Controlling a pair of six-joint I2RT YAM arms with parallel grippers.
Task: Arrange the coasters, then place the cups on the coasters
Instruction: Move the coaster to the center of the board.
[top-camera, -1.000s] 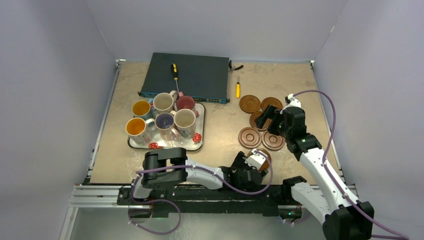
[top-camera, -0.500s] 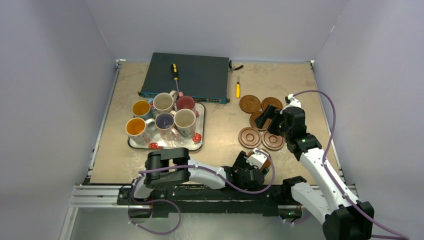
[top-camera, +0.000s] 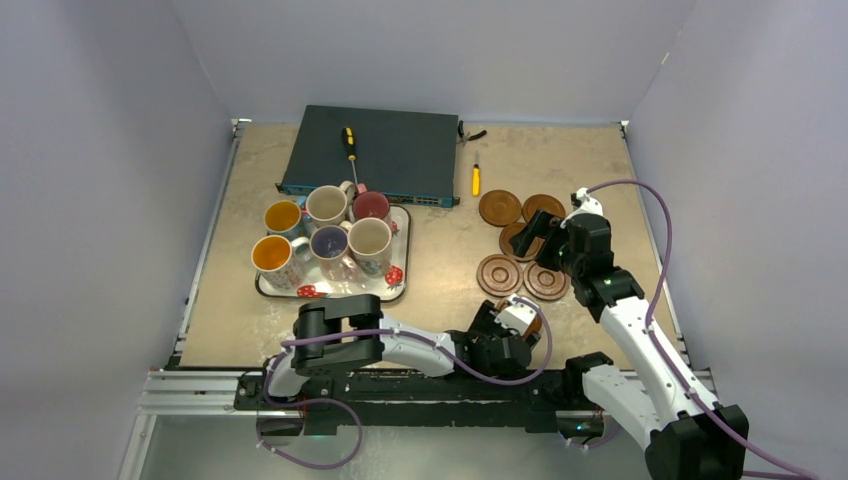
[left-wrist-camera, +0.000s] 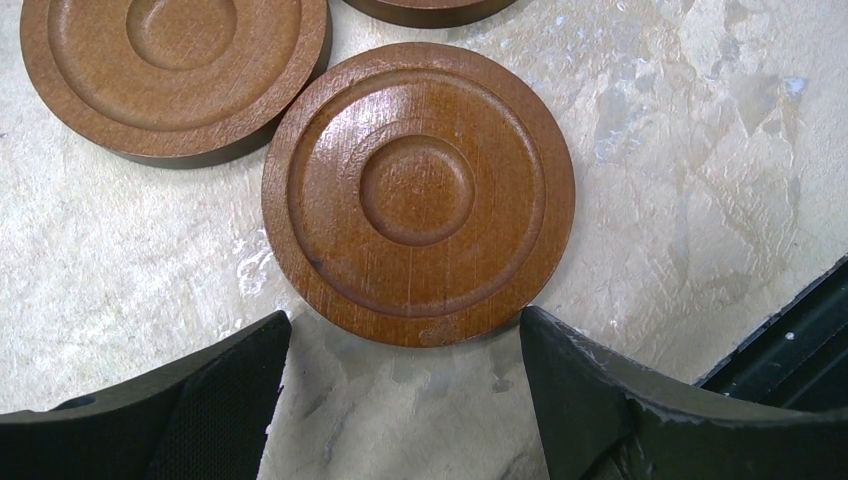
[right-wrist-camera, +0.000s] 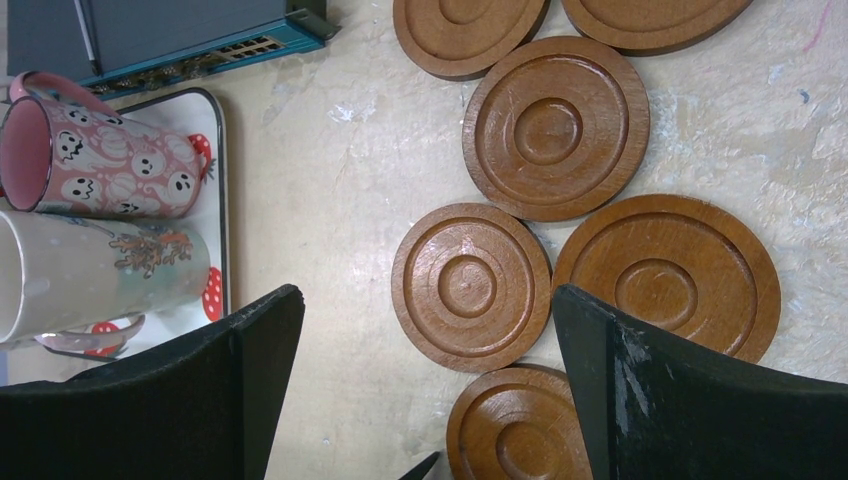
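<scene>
Mottled beige table (top-camera: 440, 260) bears coasters (right-wrist-camera: 470, 285); pink mug (right-wrist-camera: 110, 165) shows ghost prints.

Soft, even light falls from overhead in the top external view. The table (top-camera: 440, 270) reads bright and pale, the walls (top-camera: 100, 200) take a lavender cast, and the shadows beside the mugs (top-camera: 325, 235) are faint and short. Small things there show little detail. In the left wrist view the coaster (left-wrist-camera: 418, 193) is sharp, with a mild sheen across its grooves and a thin shadow at its lower rim. The black fingers (left-wrist-camera: 620, 410) of the left gripper (left-wrist-camera: 405, 390) are a near-featureless dark. In the right wrist view the cream mug (right-wrist-camera: 90, 275) at the left edge looks soft and stretched.
</scene>
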